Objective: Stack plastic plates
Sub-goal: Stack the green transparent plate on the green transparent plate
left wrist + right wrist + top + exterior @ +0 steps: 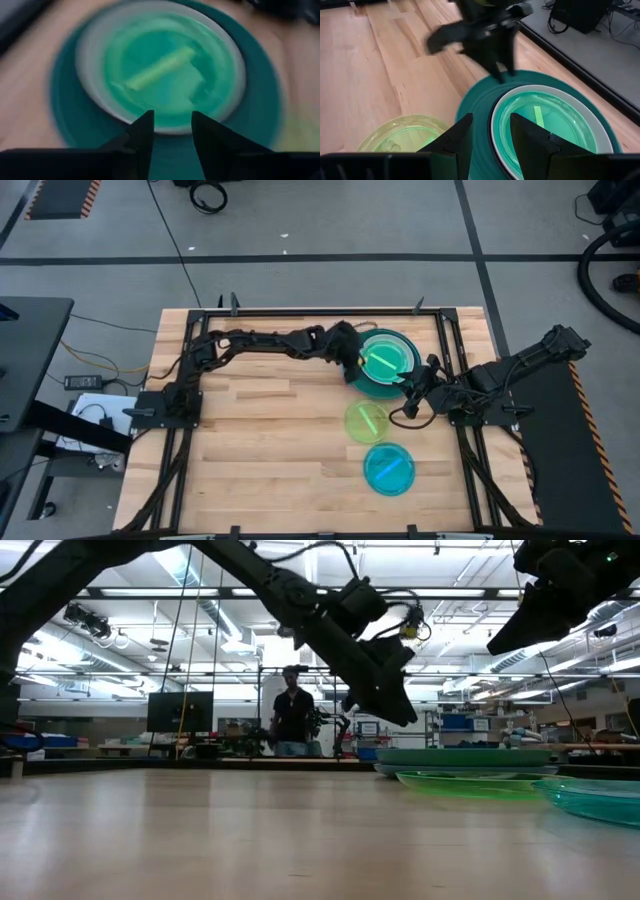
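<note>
The left gripper (pixel 502 75) hangs just above the near-left rim of the plate stack (pixel 385 362), its two dark tapered fingers (pixel 142 137) parted with a clear gap between them and nothing held; its wrist view looks down between them onto the stack. That arm, a chain of dark jointed links wrapped in cable, reaches from its base at the table's left edge across to the stack, the wrist bent down toward it. The stack is a wide, smooth teal plate (pixel 475 107) at the bottom, a white plate (pixel 496 125) showing as a pale ring inside it, and a glossy translucent green plate (pixel 550 125) on top with a bright straight streak across it; any plate beneath cannot be made out. The right gripper (pixel 412 398) sits just to the right and front of the stack, fingers (pixel 457 135) also apart and empty, its arm folded back in a low bend toward the table's right edge. In front of the stack, apart from it, a small translucent lime plate (pixel 366 420) lies flat on the pale wooden plank table (pixel 260 440), and farther in front of that a small translucent cyan plate (pixel 389 469), each round and shallow with a raised rim. Beyond the table, a person (pixel 292 710) stands in the room.
</note>
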Tool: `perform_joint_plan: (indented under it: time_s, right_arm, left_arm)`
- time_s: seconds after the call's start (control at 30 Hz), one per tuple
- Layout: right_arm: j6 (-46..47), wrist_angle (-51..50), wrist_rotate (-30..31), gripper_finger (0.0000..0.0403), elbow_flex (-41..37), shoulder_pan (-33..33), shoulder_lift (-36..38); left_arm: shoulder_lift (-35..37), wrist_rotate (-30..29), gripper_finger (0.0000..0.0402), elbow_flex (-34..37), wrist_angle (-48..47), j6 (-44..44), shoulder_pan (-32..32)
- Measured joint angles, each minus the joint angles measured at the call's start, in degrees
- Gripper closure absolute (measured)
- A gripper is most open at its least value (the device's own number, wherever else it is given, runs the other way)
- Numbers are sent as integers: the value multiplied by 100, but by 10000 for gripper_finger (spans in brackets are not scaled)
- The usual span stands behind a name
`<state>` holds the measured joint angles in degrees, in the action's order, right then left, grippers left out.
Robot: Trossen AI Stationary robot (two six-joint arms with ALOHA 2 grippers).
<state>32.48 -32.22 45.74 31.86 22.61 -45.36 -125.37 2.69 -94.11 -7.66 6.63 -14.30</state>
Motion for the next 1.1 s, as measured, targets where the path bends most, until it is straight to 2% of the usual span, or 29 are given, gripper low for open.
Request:
perform_joint_plan:
  time_s: [0.17,0.37,0.53,0.63,0.87,1.1]
  right_arm:
    - [-144,-7,-81,264,-2,2,0]
    - [-161,-18,-50,264,-2,-2,-2]
    - [-144,-1,-79,264,-2,-2,0]
    - [-122,3,-80,264,-2,-2,0]
    - [-56,24,-104,264,-2,-2,0]
    - [73,45,-202,264,-3,0,-29]
  left_arm:
    - [148,400,270,-1,-945,-1315,418]
    - [163,386,271,-2,-2033,-3797,1095]
    - [163,-415,271,-2,-2179,-5235,1697]
    - [163,-647,272,-2,-2106,-5948,1952]
    - [-10,-687,272,-2,-1976,-6882,2187]
    - [-206,-704,272,-4,-1847,-6902,2236]
